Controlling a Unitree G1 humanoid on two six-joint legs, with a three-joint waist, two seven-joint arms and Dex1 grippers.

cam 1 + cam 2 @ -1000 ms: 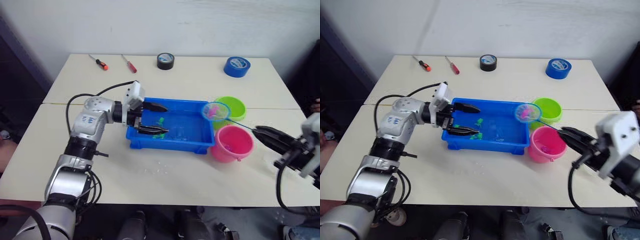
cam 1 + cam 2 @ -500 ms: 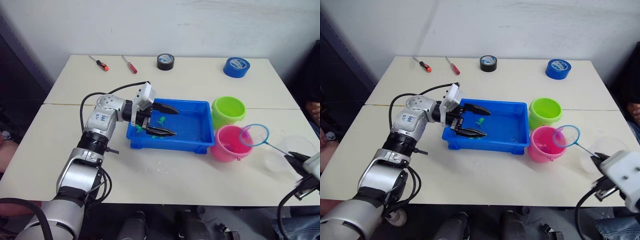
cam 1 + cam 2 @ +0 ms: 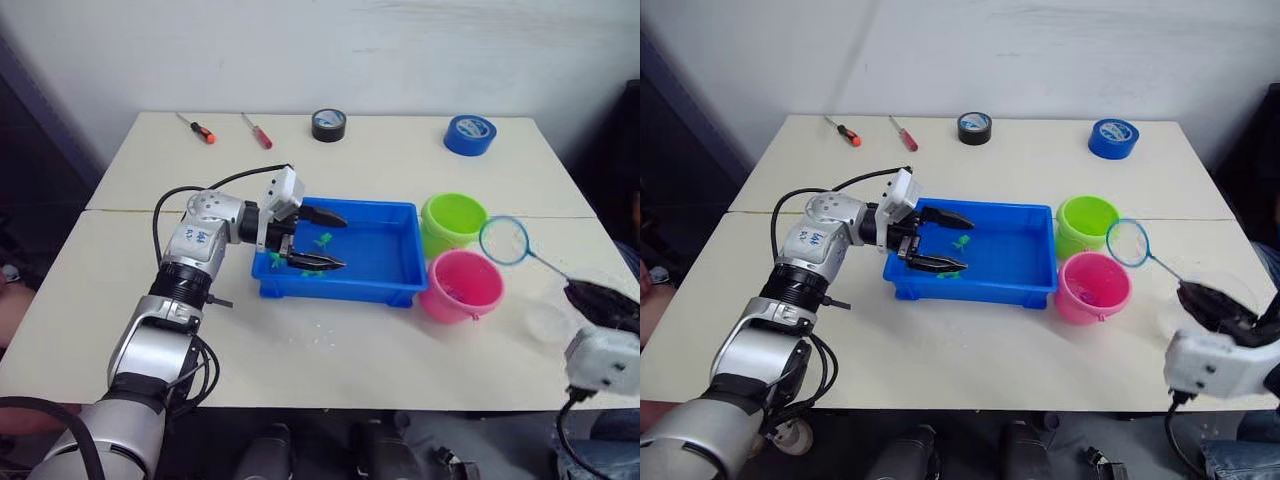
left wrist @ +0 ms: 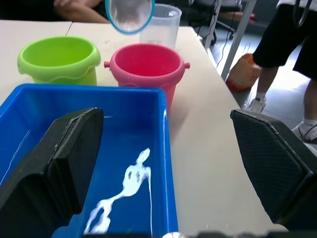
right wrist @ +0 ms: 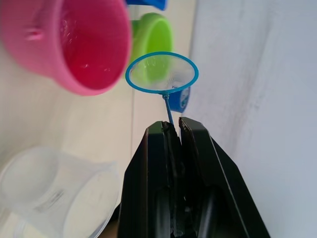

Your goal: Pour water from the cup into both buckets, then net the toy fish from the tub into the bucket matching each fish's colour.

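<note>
1. The left arm reaches forward and to the right across the table, elbow bent, with the forearm roughly level above the tabletop [image 3: 120,250].
2. The left gripper [image 3: 322,238] sits over the left end of the tub [image 3: 400,250]. Its two black fingers are spread wide, one near the far wall and one near the near wall, with nothing between them.
3. The tub is a blue rectangular tray near the table centre. Small green toy fish [image 3: 322,240] lie in it close to the left gripper; no count is possible.
4. The right arm is drawn back at the table's right edge, forearm angled inward toward the buckets.
5. The right gripper [image 5: 172,130] has its fingers pressed together on the thin handle of a net [image 3: 503,240].
6. The net's blue hoop is held in the air, apart from both buckets, to the right of the green bucket [image 3: 453,222] and up and to the right of the pink bucket [image 3: 461,286]. It carries no fish.
7. The green bucket stands just right of the tub's far right corner. The pink bucket stands in front of it, beside the tub's near right corner.
8. The cup [image 3: 548,320] stands upright on the table to the right of the pink bucket, near the right gripper.
9. At the far edge lie two screwdrivers [image 3: 200,127], a black tape roll [image 3: 329,124] and a blue tape roll [image 3: 470,134].
</note>
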